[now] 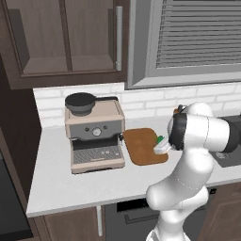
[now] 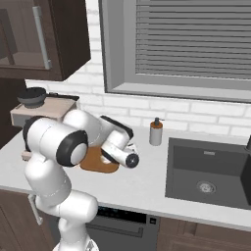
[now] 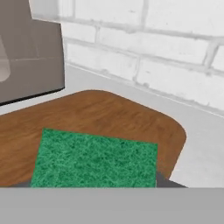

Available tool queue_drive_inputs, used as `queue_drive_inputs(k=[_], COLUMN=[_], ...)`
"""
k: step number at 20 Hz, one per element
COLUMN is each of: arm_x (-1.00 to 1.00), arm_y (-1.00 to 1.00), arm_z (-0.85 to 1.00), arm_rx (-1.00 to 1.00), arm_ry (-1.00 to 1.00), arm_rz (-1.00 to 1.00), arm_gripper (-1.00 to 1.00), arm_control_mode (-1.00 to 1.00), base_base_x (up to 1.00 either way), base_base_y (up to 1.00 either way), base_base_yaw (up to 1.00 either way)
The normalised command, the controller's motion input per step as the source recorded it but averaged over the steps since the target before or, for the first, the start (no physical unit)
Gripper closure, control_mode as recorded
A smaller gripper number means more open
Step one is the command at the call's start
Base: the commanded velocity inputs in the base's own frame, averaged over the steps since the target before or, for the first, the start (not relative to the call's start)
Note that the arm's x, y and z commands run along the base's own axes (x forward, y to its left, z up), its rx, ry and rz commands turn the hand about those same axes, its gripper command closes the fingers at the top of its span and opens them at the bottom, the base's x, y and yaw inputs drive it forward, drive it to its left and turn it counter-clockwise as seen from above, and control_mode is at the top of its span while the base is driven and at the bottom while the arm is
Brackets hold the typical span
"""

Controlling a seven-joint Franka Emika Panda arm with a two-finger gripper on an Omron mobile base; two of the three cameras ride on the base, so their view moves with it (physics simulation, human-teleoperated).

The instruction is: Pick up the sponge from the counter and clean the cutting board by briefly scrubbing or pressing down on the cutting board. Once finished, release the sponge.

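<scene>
Kitchen counter carries the board in the left base view, directly under the gripper pinching the sponge. From the hand view the sponge sits green-side up over the board; pressing flat, well inside the edges, should scrub best.

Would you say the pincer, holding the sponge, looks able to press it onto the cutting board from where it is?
Probably yes: the sponge sits over the cutting board, and nothing lies between them.
</scene>
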Motion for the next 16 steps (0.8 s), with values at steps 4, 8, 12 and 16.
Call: queue_drive_inputs(k=[4,8,12,16], arm_x=[-0.93,-0.92,-0.74,-0.7], arm_y=[0.0,0.0,0.25,0.54], arm_z=[-0.84,-0.78,-0.64,-0.52], arm_rx=[0.05,0.0,-0.04,-0.13], arm_ry=[0.03,0.02,0.05,0.04], arm_rz=[0.26,0.27,0.32,0.38], arm_gripper=[1.0,1.0,1.0,1.0], arm_control_mode=[-1.0,-1.0,-1.0,-1.0], base_base_x=[0.0,0.0,0.0,0.0], base_base_y=[0.0,0.0,0.0,0.0], base_base_yaw=[0.0,0.0,0.0,0.0])
